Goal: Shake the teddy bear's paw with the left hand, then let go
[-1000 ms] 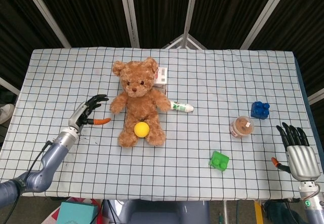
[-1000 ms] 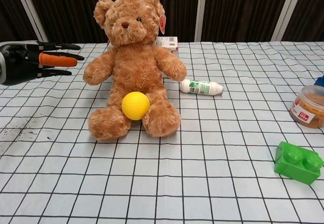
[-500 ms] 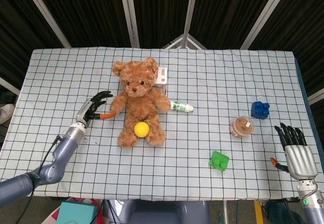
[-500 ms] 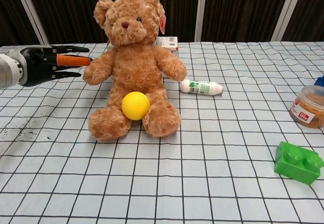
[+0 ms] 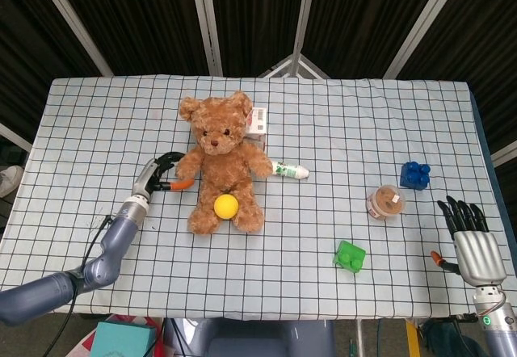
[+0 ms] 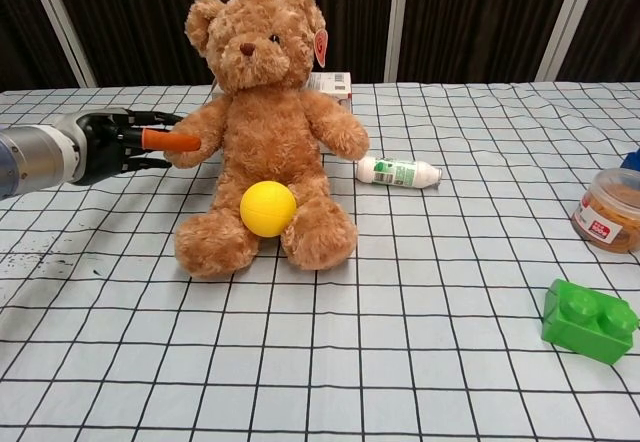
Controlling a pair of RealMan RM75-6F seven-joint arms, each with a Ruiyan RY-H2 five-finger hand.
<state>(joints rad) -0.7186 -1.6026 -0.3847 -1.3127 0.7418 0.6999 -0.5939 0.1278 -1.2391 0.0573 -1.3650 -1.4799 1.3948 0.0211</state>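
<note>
A brown teddy bear [image 5: 222, 159] sits upright at the table's middle left, with a yellow ball [image 5: 226, 205] between its legs. In the chest view the bear [image 6: 265, 122] faces me. My left hand [image 5: 160, 173] has reached the paw [image 5: 187, 167] on the bear's left side of the picture. Its dark fingers are spread above and around the paw's tip, and the orange thumb touches the paw [image 6: 195, 134] from the front. I see no firm closure of the left hand [image 6: 110, 144]. My right hand [image 5: 472, 240] hovers at the front right corner, fingers apart, holding nothing.
A small white bottle [image 5: 289, 170] lies right of the bear. A box [image 5: 257, 121] stands behind its shoulder. Further right are a brown jar [image 5: 386, 202], a blue block [image 5: 414, 174] and a green block [image 5: 349, 255].
My left hand has moved rightward across the cloth from just left of the bear until its thumb and fingers meet the paw. The bear and the right hand have stayed put.
</note>
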